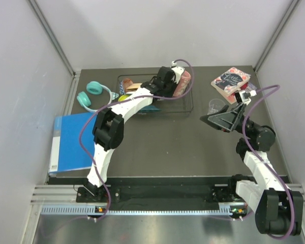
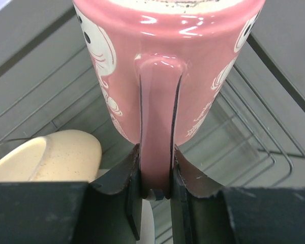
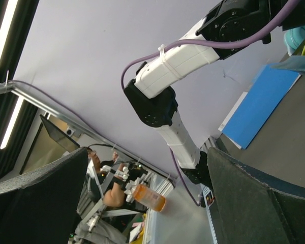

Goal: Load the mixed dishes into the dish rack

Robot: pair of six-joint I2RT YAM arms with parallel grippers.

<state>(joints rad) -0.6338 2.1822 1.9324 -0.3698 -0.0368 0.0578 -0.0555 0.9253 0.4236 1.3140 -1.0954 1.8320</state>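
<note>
My left gripper (image 1: 176, 85) reaches over the right end of the black wire dish rack (image 1: 189, 108) at the back of the table. It is shut on the handle of the pink floral mug (image 1: 183, 83). In the left wrist view the handle sits pinched between the fingers of the gripper (image 2: 156, 175), and the mug (image 2: 168, 61) hangs over the rack's wires (image 2: 244, 147). A cream cup lies on its side in the rack to its left, also seen from above (image 1: 130, 86). A yellow-green bowl (image 1: 124, 97) and a teal plate (image 1: 150, 108) lie in the rack. My right gripper (image 1: 209, 121) is open and empty, raised right of the rack.
Teal headphones (image 1: 94, 94) lie left of the rack. A blue folder (image 1: 71, 142) lies at the near left, also in the right wrist view (image 3: 259, 107). Floral books (image 1: 230, 81) and a clear glass (image 1: 216, 105) sit at the back right.
</note>
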